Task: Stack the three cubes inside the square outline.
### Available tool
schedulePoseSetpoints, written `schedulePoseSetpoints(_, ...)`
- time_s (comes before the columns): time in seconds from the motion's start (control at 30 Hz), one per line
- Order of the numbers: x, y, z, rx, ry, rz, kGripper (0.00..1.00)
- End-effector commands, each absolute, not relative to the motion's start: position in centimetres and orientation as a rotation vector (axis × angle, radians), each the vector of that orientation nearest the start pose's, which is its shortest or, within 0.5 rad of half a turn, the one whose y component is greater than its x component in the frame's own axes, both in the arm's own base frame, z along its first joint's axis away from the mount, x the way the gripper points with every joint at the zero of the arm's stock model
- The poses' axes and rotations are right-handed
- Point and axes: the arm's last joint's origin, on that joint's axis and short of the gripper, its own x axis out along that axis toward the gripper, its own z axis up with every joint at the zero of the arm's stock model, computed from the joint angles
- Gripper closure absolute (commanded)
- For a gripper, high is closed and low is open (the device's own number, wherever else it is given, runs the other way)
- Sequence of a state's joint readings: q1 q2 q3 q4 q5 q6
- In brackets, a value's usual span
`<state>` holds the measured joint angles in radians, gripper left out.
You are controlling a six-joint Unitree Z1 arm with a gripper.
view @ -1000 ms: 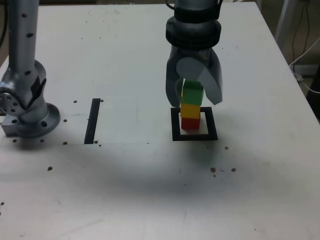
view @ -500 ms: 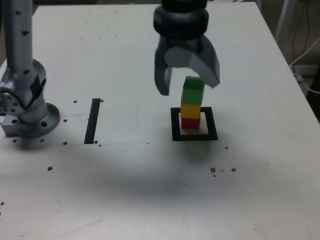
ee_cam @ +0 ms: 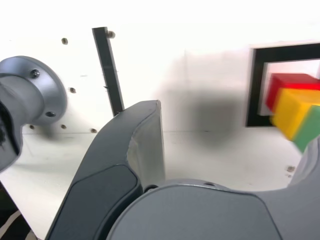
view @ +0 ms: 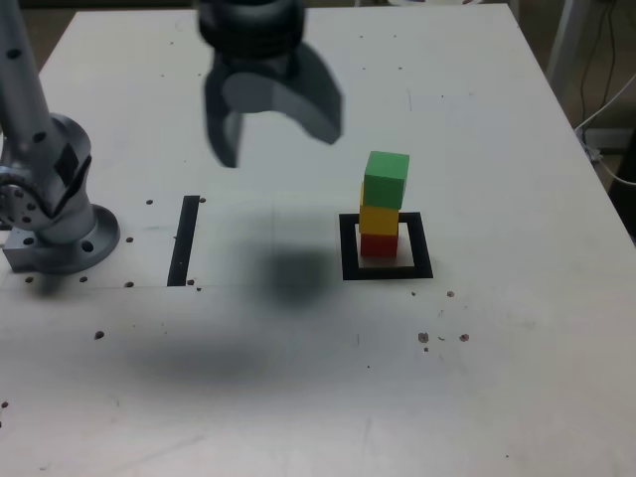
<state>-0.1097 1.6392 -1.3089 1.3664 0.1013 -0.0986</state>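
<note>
You are looking at a gripper point(view: 266, 124) whose jaws are standing apart and holding nothing, hanging above the bench point(view: 517, 378) well to the exterior view's left of the stack and a little farther back. So the three cubes are lying to the exterior view's right of the jaws and slightly nearer the camera, with open bench between them. The stack's long axis is running straight up.

The red cube point(view: 378, 244) is sitting at the bottom, inside the square outline point(view: 347, 248), on its white centre. The yellow cube point(view: 379, 219) is resting on it, and the green cube point(view: 386, 179) is topping the pile, seeming to overhang a touch toward the exterior view's right. The wrist view is showing the same order, red point(ee_cam: 294, 84) lowest, with the green one only at the frame's edge.

In my judgement the stacking is looking finished, so any coming move is only needing to keep the jaws clear of that column. The black tape strip point(view: 185, 239) is lying apart, toward the arm's base point(view: 55, 214).
</note>
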Motion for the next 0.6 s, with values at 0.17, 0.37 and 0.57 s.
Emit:
schedulePoseSetpoints(0.17,19.4,-1.7,29.7,0.061,1.705,0.084,0.01)
schedulePoseSetpoints(0.37,17.6,-1.6,28.6,0.044,1.724,0.082,0.00)
schedulePoseSetpoints(0.57,16.5,-1.6,27.2,0.024,1.741,0.072,0.00)
